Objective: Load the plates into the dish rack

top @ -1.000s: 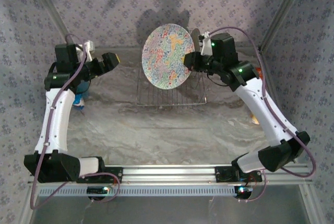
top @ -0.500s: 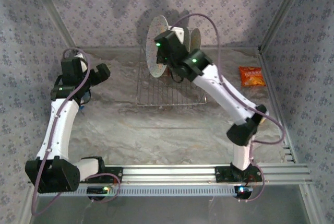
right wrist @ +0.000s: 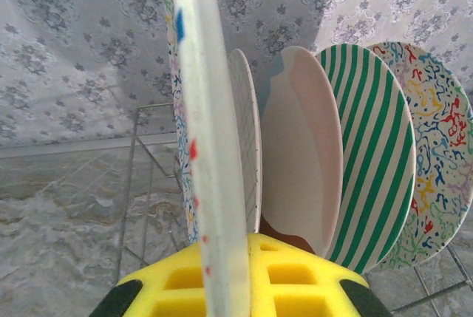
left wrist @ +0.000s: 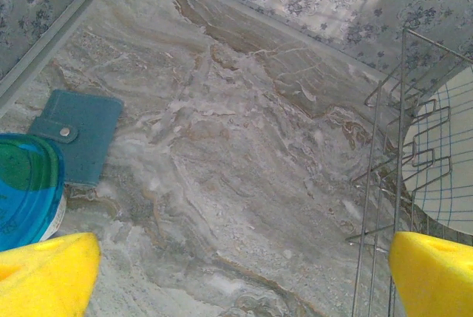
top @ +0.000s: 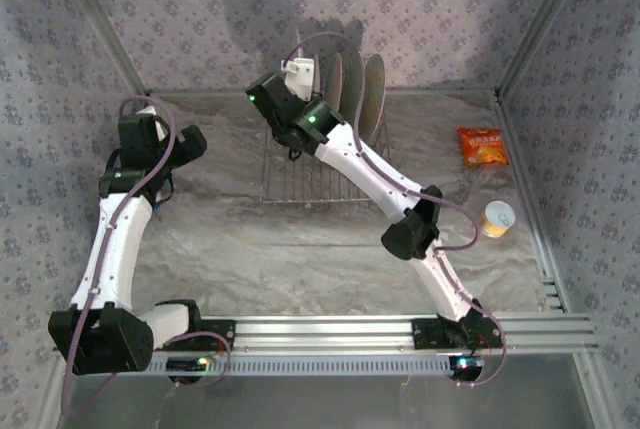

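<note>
- Our right gripper is clenched on the rim of a floral plate, with a yellow pad on either side of the edge. The plate stands upright, edge-on to the right wrist camera.
- Just to the right of it in that view, four more plates stand upright in a row. They are a plaid plate, a cream plate with rust-red low down and light blue up top, a green-striped plate and a second floral plate.
- The dish rack sits at the far middle of the table, close to the patterned wall. The plates stand over its far part.
- We cannot tell whether the lower edge of the gripped plate sits between the tines, because our own fingers hide it.
- Our left gripper is released, its yellow fingertips spread wide above bare table to the left of the rack.
- In the left wrist view, the rack's wires stand at the right edge with the plaid plate behind them.
- In the same view a teal wallet lies flat on the left, with a blue-and-green tub just beside it.
- An orange packet lies near the right wall, well apart from the rack. A white-topped cup stands nearer to us on that side.
</note>
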